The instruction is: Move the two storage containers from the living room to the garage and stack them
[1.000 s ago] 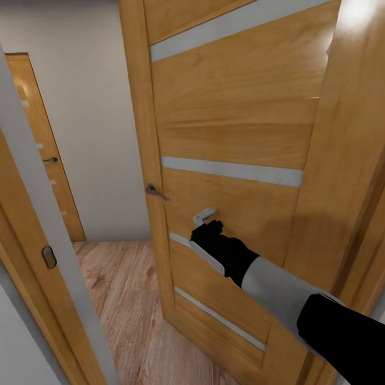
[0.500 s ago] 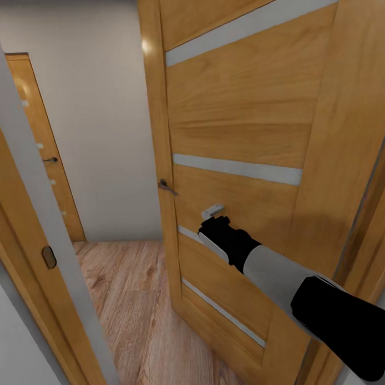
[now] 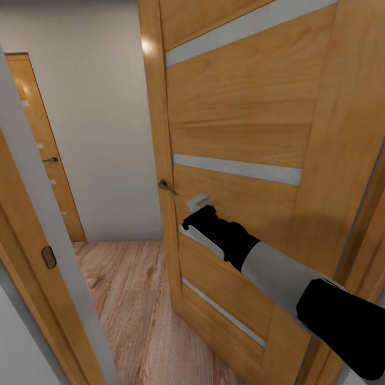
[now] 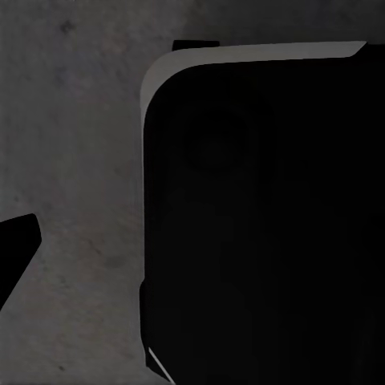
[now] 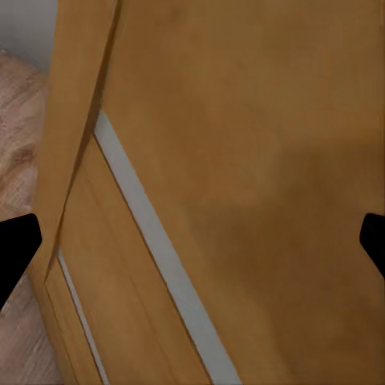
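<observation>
My right fingers (image 3: 197, 210) stood wide apart and empty, right against the wooden door (image 3: 234, 119), near its handle (image 3: 167, 187). My left fingers I could not judge. No storage container was visible; beyond the door's edge lay the plank floor (image 3: 130, 305) of a hallway.

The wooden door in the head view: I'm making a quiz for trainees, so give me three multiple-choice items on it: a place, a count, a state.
1. Where is the right gripper?
A. by the door panel, near the handle
B. on the floor
C. at the far door

2. How many pale stripes cross the near door?
A. one
B. four
C. seven

3. The near door is:
A. shut
B. ajar
C. off its hinges

A: it reaches the panel beside the handle.
B: four pale bands show.
B: hallway shows past its edge.
</observation>
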